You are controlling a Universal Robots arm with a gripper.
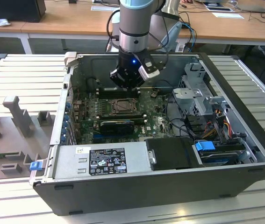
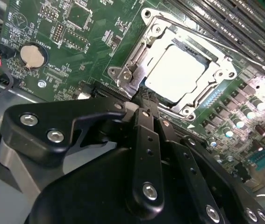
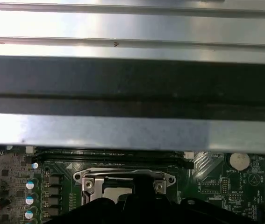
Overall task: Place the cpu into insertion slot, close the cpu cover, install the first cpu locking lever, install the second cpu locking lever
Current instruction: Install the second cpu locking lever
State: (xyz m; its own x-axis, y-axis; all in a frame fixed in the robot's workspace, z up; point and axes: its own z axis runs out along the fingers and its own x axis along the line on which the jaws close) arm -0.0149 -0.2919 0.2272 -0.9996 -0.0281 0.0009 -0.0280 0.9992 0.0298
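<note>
Tool (image 2: 144,100) nearest us, fingers together at the cpu cover's (image 2: 134,63) edge | cover down over cpu (image 2: 176,72) | we can make out the levers

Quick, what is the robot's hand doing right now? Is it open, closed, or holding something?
Hand: closed, fingers pressed together with nothing between them, tips at the edge of the cpu cover, which lies shut over the cpu.

cpu (image 2: 175,72) seated under closed cpu cover (image 2: 137,56), gripper (image 2: 144,100) beside its edge, green motherboard (image 2: 76,42)
</note>
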